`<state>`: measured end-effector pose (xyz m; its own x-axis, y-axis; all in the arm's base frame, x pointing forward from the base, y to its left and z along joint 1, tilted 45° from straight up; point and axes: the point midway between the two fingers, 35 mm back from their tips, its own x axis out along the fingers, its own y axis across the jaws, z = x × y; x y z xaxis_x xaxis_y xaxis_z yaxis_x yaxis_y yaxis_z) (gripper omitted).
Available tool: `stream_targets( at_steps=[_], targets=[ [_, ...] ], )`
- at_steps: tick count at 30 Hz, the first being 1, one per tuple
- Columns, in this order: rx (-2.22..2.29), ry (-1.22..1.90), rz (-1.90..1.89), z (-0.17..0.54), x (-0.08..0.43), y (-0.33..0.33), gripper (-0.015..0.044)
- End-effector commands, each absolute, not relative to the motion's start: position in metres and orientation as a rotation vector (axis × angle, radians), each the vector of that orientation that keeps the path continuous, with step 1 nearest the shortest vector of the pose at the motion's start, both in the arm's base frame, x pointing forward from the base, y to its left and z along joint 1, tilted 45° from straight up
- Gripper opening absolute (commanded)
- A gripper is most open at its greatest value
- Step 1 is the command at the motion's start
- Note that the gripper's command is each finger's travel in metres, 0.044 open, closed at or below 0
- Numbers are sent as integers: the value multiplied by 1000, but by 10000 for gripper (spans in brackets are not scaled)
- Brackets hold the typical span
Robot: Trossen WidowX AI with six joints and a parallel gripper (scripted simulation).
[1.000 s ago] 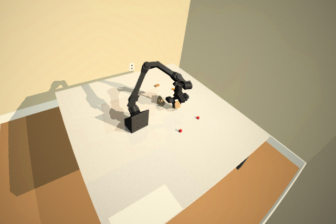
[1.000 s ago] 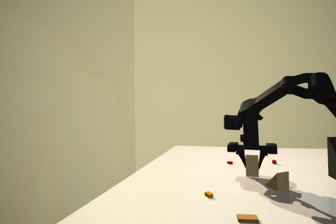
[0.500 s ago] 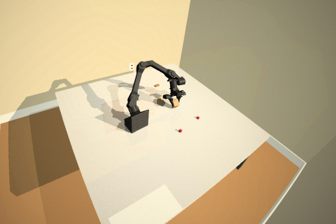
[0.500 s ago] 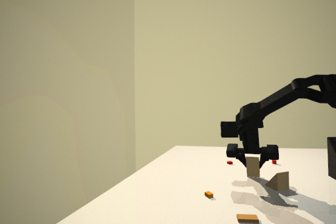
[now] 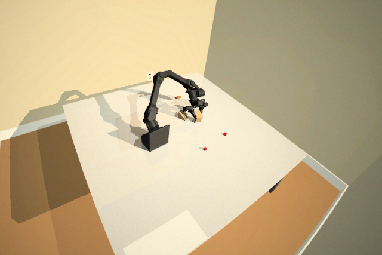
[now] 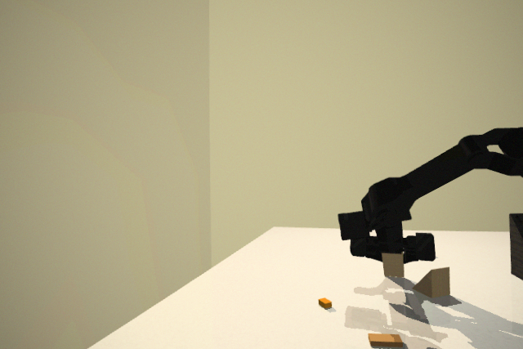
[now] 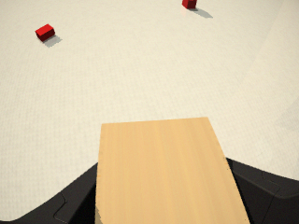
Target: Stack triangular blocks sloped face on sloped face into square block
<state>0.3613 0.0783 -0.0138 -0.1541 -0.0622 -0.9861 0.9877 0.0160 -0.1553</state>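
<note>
My gripper [image 5: 197,114] is shut on one wooden triangular block [image 5: 198,117] [image 6: 393,266] [image 7: 163,173]. The held block is low, close over the table or on it; the exact gap cannot be told. Its plain face fills the lower middle of the wrist view, with a dark finger at either side. The other triangular block [image 5: 182,114] [image 6: 440,282] stands on the table beside it, nearer the arm's base, its slope falling toward the left in the exterior view. The two blocks appear apart. The held block's sloped face cannot be made out.
Two small red blocks [image 5: 224,134] [image 5: 205,148] [image 7: 45,33] [image 7: 189,4] lie on the table beyond the held block. A small orange block [image 6: 324,302] and a flat orange-brown block [image 6: 385,340] [image 5: 178,97] lie on the other side.
</note>
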Motion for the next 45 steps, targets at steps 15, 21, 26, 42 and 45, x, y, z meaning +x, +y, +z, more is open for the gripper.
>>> stream_targets(
  at_steps=[15,21,26,42,45],
  targets=[
    [1082,1297,-1333,-15,361,76,440],
    [1082,1297,-1333,-15,361,76,440],
    [1082,1292,-1336,23,371,38,440],
    [1576,2071,-963,-1,345,9,440],
    [1948,2156,-683,-7,353,1,440]
  ],
)
